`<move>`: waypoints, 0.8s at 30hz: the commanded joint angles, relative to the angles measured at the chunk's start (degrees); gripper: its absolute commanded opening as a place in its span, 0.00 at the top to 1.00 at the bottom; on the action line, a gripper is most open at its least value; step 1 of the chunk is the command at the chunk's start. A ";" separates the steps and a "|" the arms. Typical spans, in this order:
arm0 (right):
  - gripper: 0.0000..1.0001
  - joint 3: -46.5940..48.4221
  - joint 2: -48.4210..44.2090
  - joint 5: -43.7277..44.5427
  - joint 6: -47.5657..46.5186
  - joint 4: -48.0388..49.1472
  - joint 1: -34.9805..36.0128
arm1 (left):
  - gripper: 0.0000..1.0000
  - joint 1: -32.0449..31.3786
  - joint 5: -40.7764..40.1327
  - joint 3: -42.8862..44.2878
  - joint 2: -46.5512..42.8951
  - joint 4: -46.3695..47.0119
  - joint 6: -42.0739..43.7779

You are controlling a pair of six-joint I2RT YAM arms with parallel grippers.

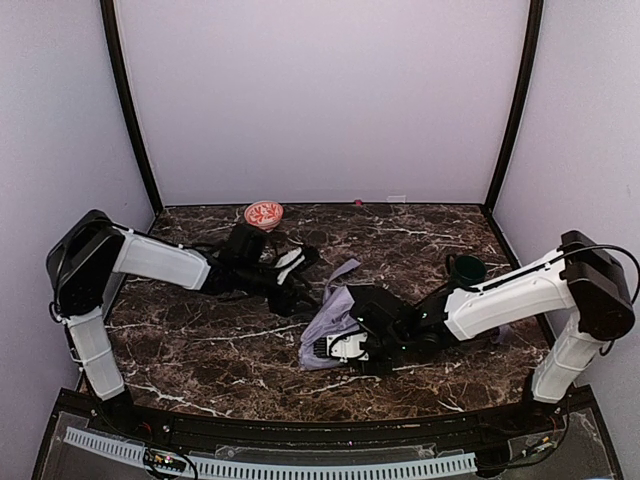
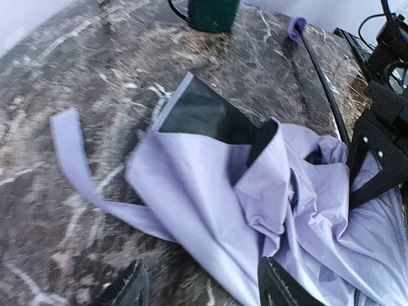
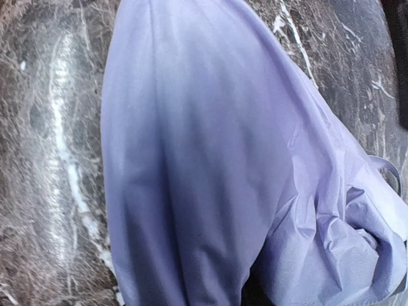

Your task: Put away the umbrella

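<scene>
The umbrella [image 1: 330, 310] lies collapsed mid-table, a crumpled heap of pale lavender fabric with some black lining showing [image 2: 204, 115]. Its thin black shaft [image 2: 322, 83] runs away to the small lavender handle [image 2: 296, 27]. A loose lavender strap [image 2: 70, 146] trails off to the back. My left gripper [image 2: 204, 280] is open at the heap's far edge, with a fold of fabric lying by its right finger [image 2: 280, 290]. My right gripper [image 1: 325, 350] is at the near end, shut on the gathered fabric [image 3: 210, 159]; the cloth hides its fingers.
A dark green mug [image 1: 467, 268] stands behind the right arm, near the umbrella's handle. A red patterned bowl [image 1: 264, 213] sits at the back edge behind the left arm. Lavender walls close the dark marble table [image 1: 200, 350] on three sides.
</scene>
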 commanded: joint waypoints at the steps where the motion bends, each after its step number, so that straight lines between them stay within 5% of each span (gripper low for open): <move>1: 0.79 1.17 4.87 -15.93 7.69 -12.69 -0.19 | 0.40 1.16 -4.16 -8.26 -10.93 14.39 0.94; 11: 0.79 14.00 15.92 -31.21 12.61 -26.63 -6.39 | 0.50 -0.56 -4.04 -29.75 -36.09 27.26 4.22; 15: 0.79 16.94 21.23 -39.09 12.91 -30.88 -8.36 | 0.51 -7.77 -10.49 -34.80 -44.76 25.97 11.53; 19: 0.81 19.16 25.19 -41.21 12.85 -32.94 -8.87 | 0.48 -15.06 -11.31 -32.45 -44.89 13.44 19.20; 24: 0.82 20.99 27.72 -43.20 13.00 -33.97 -9.88 | 0.43 -20.94 -19.29 -26.03 -34.56 1.17 27.00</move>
